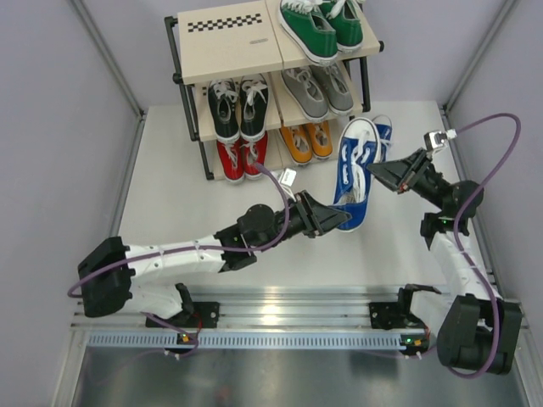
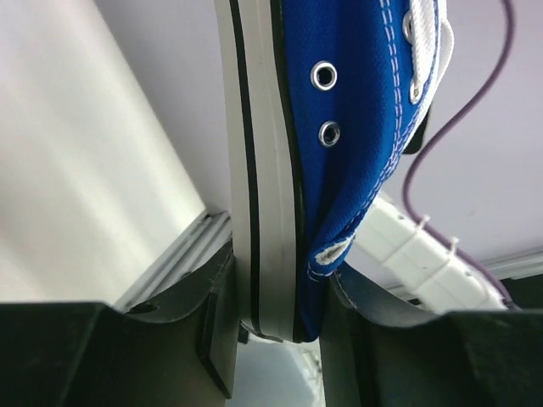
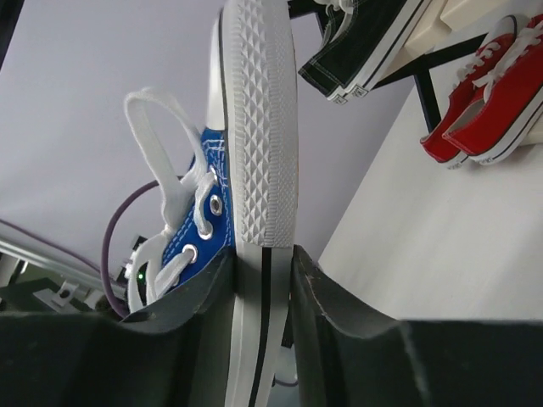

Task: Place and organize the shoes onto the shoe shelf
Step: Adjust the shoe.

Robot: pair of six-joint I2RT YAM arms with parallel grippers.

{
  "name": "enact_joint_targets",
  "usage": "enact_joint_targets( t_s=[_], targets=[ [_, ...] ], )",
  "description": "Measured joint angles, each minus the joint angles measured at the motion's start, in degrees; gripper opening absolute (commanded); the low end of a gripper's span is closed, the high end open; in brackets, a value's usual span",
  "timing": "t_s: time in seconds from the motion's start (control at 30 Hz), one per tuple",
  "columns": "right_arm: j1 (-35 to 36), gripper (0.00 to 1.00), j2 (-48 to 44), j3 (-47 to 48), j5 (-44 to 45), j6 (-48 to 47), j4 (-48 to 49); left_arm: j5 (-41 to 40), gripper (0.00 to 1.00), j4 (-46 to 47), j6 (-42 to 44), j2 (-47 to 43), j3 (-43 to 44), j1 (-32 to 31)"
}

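Just in front of the shoe shelf, next to its orange pair, a blue shoe points toe-first at the shelf. The left gripper is clamped on its heel-end side wall. The right gripper pinches its white sole rim, nearer the shelf.

The frame's top edge is cropping the green sneakers, and the shoe shelf is covering the orange sneakers' toes.
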Motion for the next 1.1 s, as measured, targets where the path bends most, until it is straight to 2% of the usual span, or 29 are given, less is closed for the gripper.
enact_joint_targets(
  t_s=[0.07, 0.1, 0.2, 0.3, 0.57, 0.9, 1.0, 1.1],
  targets=[
    [0.2, 0.51, -0.7, 0.6, -0.9, -2.6, -2.7, -0.9, 0.0, -3.6, 1.7, -2.0, -0.1, 0.0],
    [0.2, 0.63, -1.2, 1.1, -1.5, -4.5, -4.7, -1.7, 0.0, -5.0, 2.5, -3.1, -0.1, 0.0],
    [0.3, 0.79, -2.8, 2.8, -2.6, -10.7, -10.6, -4.4, 0.0, -9.2, 4.8, -6.9, -0.1, 0.4],
    [0.4, 0.86, -4.1, 4.6, -3.3, -16.4, -16.0, -6.4, 0.0, -12.1, 6.4, -10.2, -0.1, 0.9],
    [-0.9, 0.88, -9.0, 7.5, -5.2, -31.2, -27.4, -8.5, 0.0, -22.6, 10.6, -16.6, 2.2, 3.4],
    [-2.3, 0.91, -14.8, 7.5, -9.3, -51.4, -37.9, -10.2, 0.0, -36.3, 17.7, -17.3, 18.7, 6.4],
    [-2.8, 0.91, -15.0, 7.1, -10.3, -56.7, -40.6, -9.9, 0.0, -39.3, 18.3, -16.8, 24.8, 10.3],
    [-3.5, 0.91, -15.3, 6.2, -11.1, -60.8, -43.0, -8.9, 0.0, -41.5, 17.5, -14.4, 31.2, 17.4]
  ],
)
